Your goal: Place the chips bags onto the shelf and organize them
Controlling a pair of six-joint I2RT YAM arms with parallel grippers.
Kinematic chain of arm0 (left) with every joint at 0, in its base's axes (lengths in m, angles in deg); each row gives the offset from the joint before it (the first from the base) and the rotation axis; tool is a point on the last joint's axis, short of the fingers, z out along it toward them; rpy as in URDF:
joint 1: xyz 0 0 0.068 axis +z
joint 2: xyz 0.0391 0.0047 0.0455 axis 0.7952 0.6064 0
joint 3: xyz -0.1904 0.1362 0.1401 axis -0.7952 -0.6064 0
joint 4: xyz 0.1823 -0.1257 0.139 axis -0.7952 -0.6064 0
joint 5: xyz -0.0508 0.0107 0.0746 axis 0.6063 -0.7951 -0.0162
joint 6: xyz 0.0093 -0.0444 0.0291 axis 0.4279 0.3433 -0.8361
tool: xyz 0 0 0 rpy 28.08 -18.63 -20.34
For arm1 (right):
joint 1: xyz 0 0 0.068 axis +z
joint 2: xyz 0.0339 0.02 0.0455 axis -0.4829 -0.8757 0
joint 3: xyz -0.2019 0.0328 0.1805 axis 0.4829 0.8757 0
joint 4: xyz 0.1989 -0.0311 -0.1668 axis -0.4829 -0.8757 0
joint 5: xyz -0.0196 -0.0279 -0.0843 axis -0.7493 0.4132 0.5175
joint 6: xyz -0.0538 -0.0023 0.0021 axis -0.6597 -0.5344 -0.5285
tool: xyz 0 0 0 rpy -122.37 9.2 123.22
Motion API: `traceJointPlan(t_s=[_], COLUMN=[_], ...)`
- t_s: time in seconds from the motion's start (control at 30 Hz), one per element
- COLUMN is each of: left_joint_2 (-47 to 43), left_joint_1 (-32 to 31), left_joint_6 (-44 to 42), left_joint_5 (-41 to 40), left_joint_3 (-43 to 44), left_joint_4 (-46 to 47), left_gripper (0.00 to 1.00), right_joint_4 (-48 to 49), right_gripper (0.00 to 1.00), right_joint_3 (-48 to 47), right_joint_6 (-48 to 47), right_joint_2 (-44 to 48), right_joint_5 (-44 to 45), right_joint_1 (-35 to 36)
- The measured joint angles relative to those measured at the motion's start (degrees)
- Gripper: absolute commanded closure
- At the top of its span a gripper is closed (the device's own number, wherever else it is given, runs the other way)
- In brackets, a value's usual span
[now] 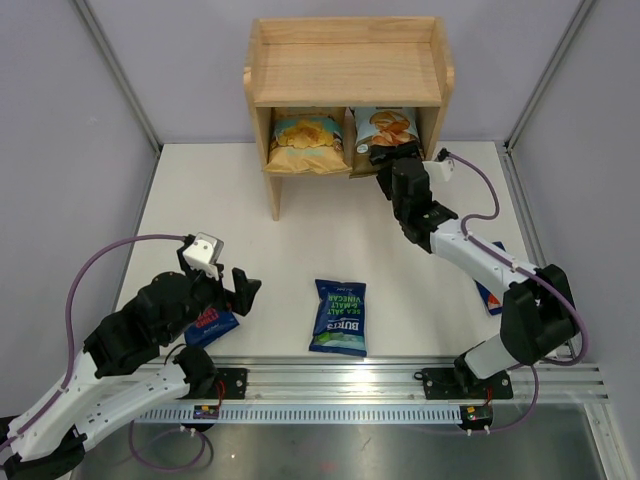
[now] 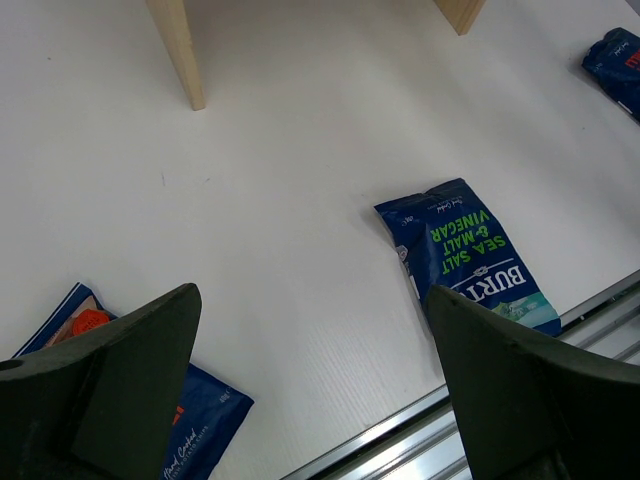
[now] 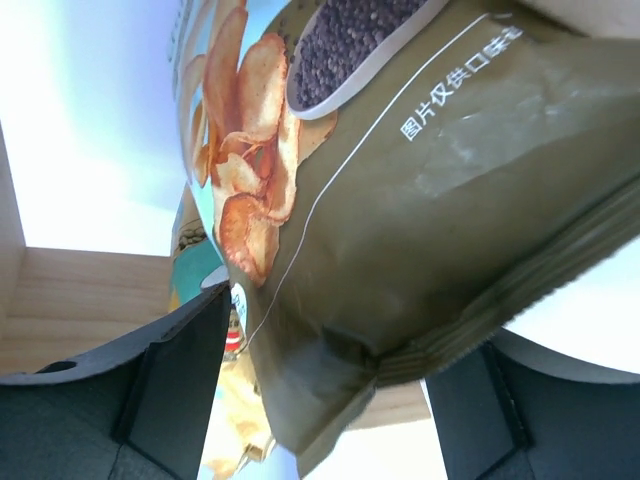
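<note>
The light-blue and brown chips bag [image 3: 420,200] is stood in the right half of the lower tier of the shelf [image 1: 345,70], its bottom seam lying between the spread fingers of the right tool [image 1: 388,155]; whether it is pressed cannot be told. The yellow bag [image 1: 305,138] is stood just left of that tool. The left tool [image 2: 312,300] is held wide open above the tabletop [image 1: 300,230], a red-lettered dark-blue bag [image 2: 200,420] under its left finger, the green-lettered bag [image 2: 475,255] just beyond its right finger. A third dark-blue bag [image 2: 615,65] is seen further right
</note>
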Motion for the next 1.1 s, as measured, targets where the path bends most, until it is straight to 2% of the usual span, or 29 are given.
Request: traceJointPlan(t_s=[0.1,0.2,0.33,0.37,0.47,0.87,1.0,1.03,1.1], left_joint_2=[0.00,0.00,0.02,0.02,0.02,0.02,0.02,0.02,0.02], left_joint_1=[0.00,0.00,0.00,0.00,0.00,0.00,0.00,0.00,0.00], left_joint_6=[0.00,0.00,0.00,0.00,0.00,0.00,0.00,0.00,0.00], left_joint_5=[0.02,0.02,0.02,0.02,0.00,-0.04,-0.04,-0.04,-0.04], left_joint_3=[0.00,0.00,0.00,0.00,0.00,0.00,0.00,0.00,0.00], left_joint_4=[0.02,0.02,0.02,0.02,0.02,0.02,0.02,0.02,0.00], left_gripper=[0.01,0.01,0.01,0.01,0.01,0.01,0.01,0.01,0.01], right_joint_4=[-1.01,-1.14,-1.01,-0.94,0.13,2.95,2.91,2.91,2.91], right_gripper=[0.22,0.29,0.45,0.53,0.62,0.62,0.51,0.44,0.41], right_joint_3=[0.83,2.40,3.91,4.11,4.52,3.61,3.19,3.19,3.34], right_joint_6=[0.09,0.52,1.70,1.92,2.80,3.21,3.37,3.39,3.61], right_joint_2=[1.99,4.07,5.20,5.18,5.14,1.84,1.22,1.22,1.33], right_joint_5=[-1.22,-1.77,-2.78,-2.91,-3.72,-3.85,-4.50,-4.74,-5.01], right_joint_1=[-0.59,-1.01,-1.16,-1.16,-1.16,-1.64,-2.08,-2.10,-2.12])
